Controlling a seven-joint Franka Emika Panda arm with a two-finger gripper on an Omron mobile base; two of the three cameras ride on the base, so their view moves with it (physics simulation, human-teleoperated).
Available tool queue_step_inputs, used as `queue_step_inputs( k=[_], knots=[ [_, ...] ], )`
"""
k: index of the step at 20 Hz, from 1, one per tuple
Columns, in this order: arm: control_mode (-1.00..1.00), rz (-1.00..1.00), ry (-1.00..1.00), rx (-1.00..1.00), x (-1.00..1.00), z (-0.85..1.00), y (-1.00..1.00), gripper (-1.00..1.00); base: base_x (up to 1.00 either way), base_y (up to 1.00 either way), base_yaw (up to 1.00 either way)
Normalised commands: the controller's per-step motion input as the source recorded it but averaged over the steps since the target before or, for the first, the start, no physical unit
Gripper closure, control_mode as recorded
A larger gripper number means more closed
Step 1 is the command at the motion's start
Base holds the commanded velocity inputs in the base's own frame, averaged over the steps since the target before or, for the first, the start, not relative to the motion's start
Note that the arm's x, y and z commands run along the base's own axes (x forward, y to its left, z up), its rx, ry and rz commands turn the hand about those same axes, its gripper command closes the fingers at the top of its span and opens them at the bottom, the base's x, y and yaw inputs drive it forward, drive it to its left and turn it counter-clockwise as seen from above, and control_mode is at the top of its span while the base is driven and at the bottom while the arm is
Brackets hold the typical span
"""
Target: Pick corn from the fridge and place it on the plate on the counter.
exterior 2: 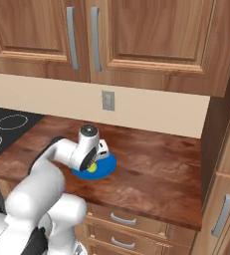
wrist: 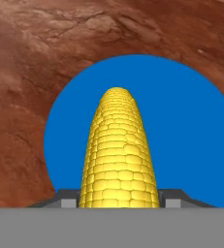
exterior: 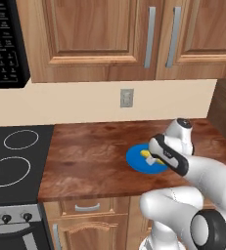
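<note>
The gripper [wrist: 118,196] is clenched on the corn [wrist: 118,155], holding it over the blue plate [wrist: 186,131], so fetching and carrying appear done and, by judgement, only lowering and release remain. The cob's long axis runs straight out from the gripper, its rounded end pointing away toward the plate's far rim. Beyond lies the reddish-brown worktop [wrist: 45,53] that carries the plate.
</note>
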Motion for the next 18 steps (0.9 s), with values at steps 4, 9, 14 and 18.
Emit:
queue_step_inputs(
  k=[4,9,14,18],
  knots=[
    [-1.00,0.00,0.00,0.00,0.38,-0.21,-0.01,1.00,0.00,0.00,0.00],
    [-1.00,0.00,0.00,0.00,0.20,-0.08,-0.02,-1.00,0.00,0.00,0.00],
    [-1.00,0.00,0.00,0.00,0.00,0.00,0.00,-1.00,0.00,0.00,0.00],
    [-1.00,0.00,0.00,0.00,0.13,0.09,0.00,-1.00,0.00,0.00,0.00]
  ],
)
